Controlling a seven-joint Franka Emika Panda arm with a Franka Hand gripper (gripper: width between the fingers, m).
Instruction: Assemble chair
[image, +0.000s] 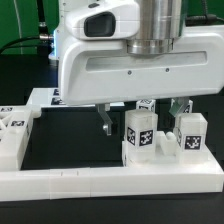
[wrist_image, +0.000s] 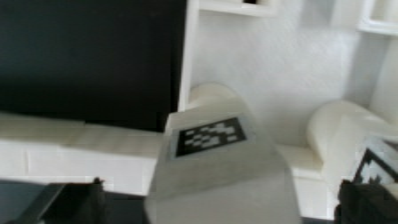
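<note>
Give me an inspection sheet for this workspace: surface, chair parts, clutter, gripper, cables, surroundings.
Surface: black table, bare where visible.
Job's things: middle block and outer block, both tagged, stand upright side by side, the outer one toward the exterior view's right. More tagged parts lie at the exterior view's left.
Clutter: nothing seen.
Grippers: gripper is open, with a finger on each side of the middle block, not closed on it.
Cables: black cables at the exterior view's upper left, running to the arm.
Surroundings: white rail runs along the front; the background is green.
</note>
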